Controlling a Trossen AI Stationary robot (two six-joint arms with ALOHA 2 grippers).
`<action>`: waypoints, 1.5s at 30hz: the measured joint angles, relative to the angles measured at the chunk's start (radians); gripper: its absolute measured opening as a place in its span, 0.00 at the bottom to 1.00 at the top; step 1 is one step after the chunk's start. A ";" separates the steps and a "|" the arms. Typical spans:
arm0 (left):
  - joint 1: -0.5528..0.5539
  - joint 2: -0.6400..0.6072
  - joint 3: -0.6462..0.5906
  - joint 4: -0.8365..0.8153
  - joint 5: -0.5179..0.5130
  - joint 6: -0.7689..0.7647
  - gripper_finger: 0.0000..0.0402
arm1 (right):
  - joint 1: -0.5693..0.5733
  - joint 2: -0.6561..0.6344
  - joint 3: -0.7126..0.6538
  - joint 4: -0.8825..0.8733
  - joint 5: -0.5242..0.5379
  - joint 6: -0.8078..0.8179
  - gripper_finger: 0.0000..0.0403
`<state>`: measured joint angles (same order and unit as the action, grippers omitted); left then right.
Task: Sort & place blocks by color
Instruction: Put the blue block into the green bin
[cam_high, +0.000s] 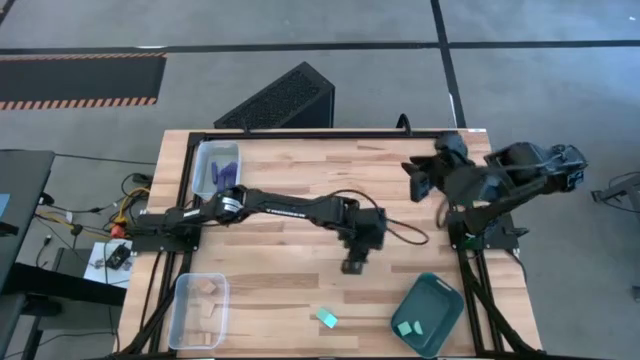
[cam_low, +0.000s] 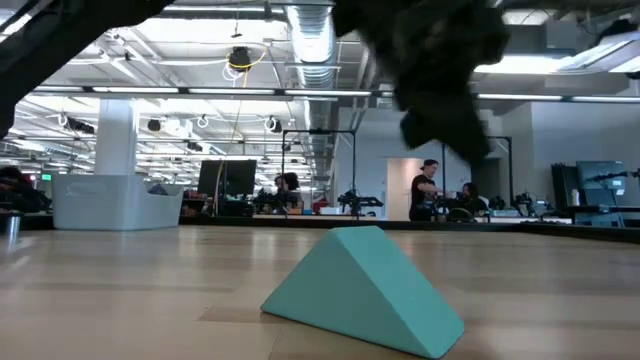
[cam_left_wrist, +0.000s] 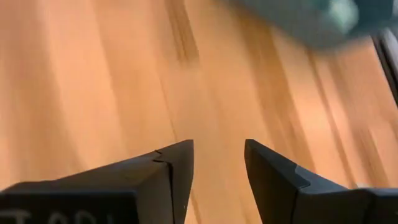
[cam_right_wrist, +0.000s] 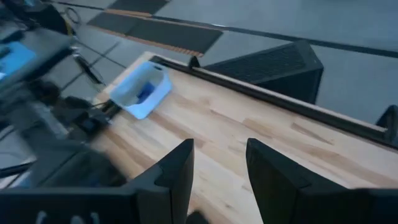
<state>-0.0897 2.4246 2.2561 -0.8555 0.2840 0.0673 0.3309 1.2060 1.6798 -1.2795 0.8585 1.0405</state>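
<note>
Left fingers spread, empty, over bare bench; right fingers parted, empty, raised; 1 teal block lies loose.

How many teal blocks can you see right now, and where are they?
3. One teal block lies loose on the table's near edge. Two teal blocks sit together in the dark teal tray at the near right. More may be hidden under the arms.
</note>
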 joint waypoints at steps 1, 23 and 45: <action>0.006 -0.017 -0.048 -0.011 0.033 0.000 0.31 | 0.029 -0.002 0.000 -0.009 0.019 0.018 0.42; -0.010 -1.113 -1.474 0.842 -0.169 -0.335 0.27 | 0.251 0.275 -0.317 0.332 -0.008 0.129 0.42; -0.079 -1.146 -1.495 0.803 -0.185 -0.113 0.68 | 0.236 0.838 -0.215 0.984 -0.686 -0.131 0.68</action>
<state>-0.1692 1.2785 0.7609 -0.0523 0.0994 -0.0456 0.5673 2.0444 1.4650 -0.2953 0.1726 0.9093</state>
